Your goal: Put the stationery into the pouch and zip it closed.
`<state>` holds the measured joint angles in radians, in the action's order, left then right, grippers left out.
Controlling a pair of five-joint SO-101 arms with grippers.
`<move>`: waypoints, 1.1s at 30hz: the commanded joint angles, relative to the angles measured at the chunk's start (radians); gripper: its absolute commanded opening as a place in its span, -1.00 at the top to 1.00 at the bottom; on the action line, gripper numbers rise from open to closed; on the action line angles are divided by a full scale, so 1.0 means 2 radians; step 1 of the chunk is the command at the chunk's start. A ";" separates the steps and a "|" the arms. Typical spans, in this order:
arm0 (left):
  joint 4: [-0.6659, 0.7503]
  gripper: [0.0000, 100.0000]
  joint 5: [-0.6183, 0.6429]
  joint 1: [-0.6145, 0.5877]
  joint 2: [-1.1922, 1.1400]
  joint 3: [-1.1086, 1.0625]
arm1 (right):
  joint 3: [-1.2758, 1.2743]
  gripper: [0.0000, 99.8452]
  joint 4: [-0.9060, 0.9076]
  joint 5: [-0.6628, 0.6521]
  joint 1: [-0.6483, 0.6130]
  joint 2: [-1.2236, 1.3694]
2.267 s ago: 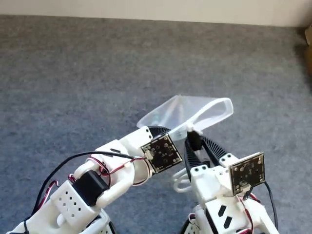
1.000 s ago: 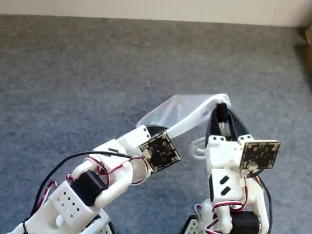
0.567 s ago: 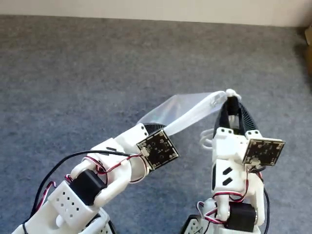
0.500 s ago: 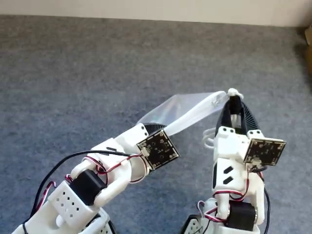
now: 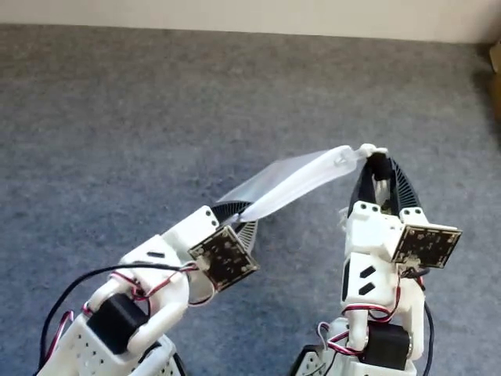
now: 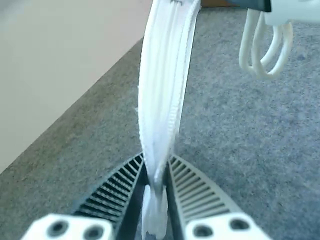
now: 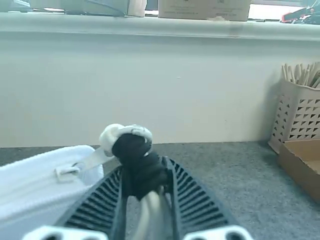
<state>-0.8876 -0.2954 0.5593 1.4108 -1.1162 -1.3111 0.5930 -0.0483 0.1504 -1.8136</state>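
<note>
The left gripper (image 5: 239, 215) sits nearest the arms' bases, its ribbed black jaws pressed together on one end of the pouch (image 5: 297, 178). In the left wrist view, this gripper (image 6: 156, 172) pinches the white edge of the pouch (image 6: 162, 90) between its fingertips. From there the zip's two white bands run away from it, lying flat against each other.

The pouch is a soft, translucent white sleeve, pulled into a long, narrow strip between the two arms over the counter (image 5: 117, 117). Whether its lower edge touches the grey, carpet-like surface cannot be told, and what lies inside is not clear.

At the pouch's farther end, the right gripper (image 5: 380, 168) is closed on the zip pull (image 5: 369, 150). The right wrist view shows this gripper (image 7: 142, 172) clamping the pull (image 7: 131, 145), a black cord tied into a white knot. The white slider sits just beside it, at the end of the pouch (image 7: 35, 180).

White loops (image 6: 262, 45) hang from the zip pull. Beyond the counter stands a pale wall (image 7: 150, 85), with a perforated basket of wooden sticks (image 7: 300, 115) and a cardboard box (image 7: 305, 160) off to one side.
</note>
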 commanded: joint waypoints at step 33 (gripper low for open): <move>0.007 0.99 0.067 -0.116 0.023 0.009 | 0.018 0.52 0.142 0.004 -0.164 0.000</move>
<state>-0.9030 -0.1987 0.3798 1.4477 -1.1162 -1.3096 0.8477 -0.0437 -0.0982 -1.8197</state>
